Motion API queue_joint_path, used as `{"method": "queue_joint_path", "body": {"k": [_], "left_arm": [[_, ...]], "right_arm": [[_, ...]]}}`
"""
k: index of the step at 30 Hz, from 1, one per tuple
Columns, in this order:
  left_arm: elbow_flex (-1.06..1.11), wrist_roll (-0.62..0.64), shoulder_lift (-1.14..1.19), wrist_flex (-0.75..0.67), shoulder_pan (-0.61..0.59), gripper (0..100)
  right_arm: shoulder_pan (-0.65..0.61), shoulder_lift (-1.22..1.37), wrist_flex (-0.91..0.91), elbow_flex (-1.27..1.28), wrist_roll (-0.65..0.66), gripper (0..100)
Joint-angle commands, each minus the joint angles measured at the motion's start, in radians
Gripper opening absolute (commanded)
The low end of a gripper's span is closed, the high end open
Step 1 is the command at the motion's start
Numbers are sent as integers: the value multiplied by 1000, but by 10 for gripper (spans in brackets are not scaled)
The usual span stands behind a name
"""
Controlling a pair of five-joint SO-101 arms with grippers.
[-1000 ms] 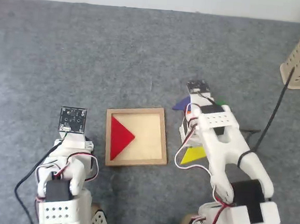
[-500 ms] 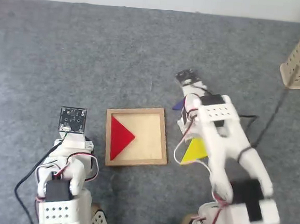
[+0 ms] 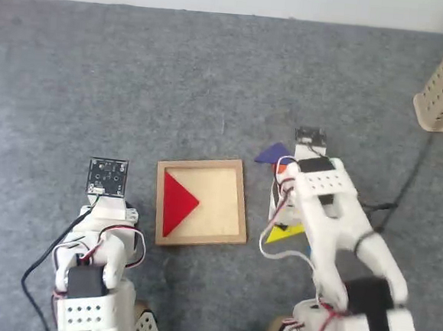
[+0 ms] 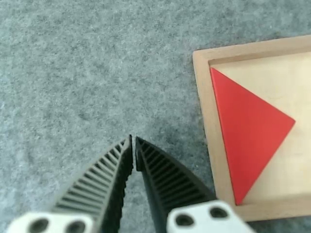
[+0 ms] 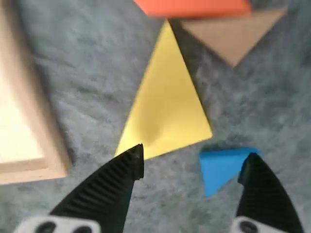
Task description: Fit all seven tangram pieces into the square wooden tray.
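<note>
Tray (image 3: pixel 203 162) lies flat near the middle of the bench (image 3: pixel 137 67), a little toward the near edge, between the two arms. One piece is seated: a red triangle (image 3: pixel 176 202), long side against the tray's left wall, point toward the centre. The rest of the floor is bare wood, so six pieces are still to fit.

Loose pieces are bunched just right of the tray.
- Yellow triangle (image 5: pixel 167 104): closest to the tray wall.
- Orange piece (image 5: pixel 192 6) and brown triangle (image 5: pixel 231 36): at the yellow tip, touching or nearly so.
- Small blue piece (image 5: pixel 221 165): just beside the yellow one.
- Purple piece (image 3: pixel 272 153): farther toward the far edge.

Right jaws are spread wide and empty, over the yellow triangle's edge and the blue piece. Left jaws are closed to a hairline with nothing between them, over bare bench just left of the tray.

Change: within the last second the right arm (image 3: pixel 323 196) swung toward the far edge and the tray, then came back out over the cluster. The yellow triangle sits about where it was and the tray count is the same. The left arm has not stirred. My reading is that it is lining up a grasp and no progress has been made yet.

Hard to make out: the right arm covers the middle of the cluster from above, so the loose pieces cannot be fully counted. The orange piece is cut off at the picture's edge, so its shape is unsure.
</note>
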Motion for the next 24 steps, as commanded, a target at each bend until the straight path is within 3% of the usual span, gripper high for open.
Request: {"method": "queue_joint_path", "body": {"k": [1,9,16,24], "left_arm": [[-5,-5,-9,2,-3,12],[-5,-5,-9,2,-3,12],[-5,-5,-9,2,-3,12],[-5,-5,-9,2,-3,12]], "right_arm": [[-7,101,-7,-98,-40,325],[-7,211,-2,-195,-40,325],[-7,35,-2,-193,-41,246],[-10,1,-122,-137,-44,292]]}}
